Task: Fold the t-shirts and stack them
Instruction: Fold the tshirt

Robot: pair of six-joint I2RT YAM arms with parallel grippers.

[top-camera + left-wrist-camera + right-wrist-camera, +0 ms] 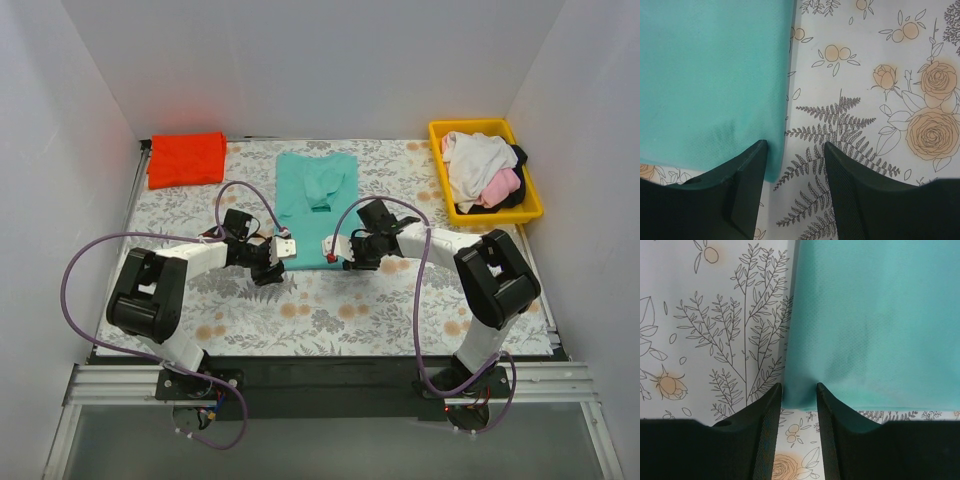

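The teal-green t-shirt [315, 205] lies flat in the middle of the table, its sides folded in. My left gripper [272, 266] is open at the shirt's near left corner. In the left wrist view [795, 147] one finger rests over the teal cloth [710, 75] and the other over the patterned cloth. My right gripper [352, 258] is at the near right corner. In the right wrist view [799, 387] its jaws stand narrowly open with the corner of the teal cloth [875, 315] between them. A folded red-orange t-shirt [187, 158] lies at the back left.
A yellow tray [485, 127] at the back right holds a white shirt [475, 165], a pink shirt [503, 188] and a black shirt [518, 155]. The fern-patterned cloth [330, 310] covers the table. White walls stand on three sides.
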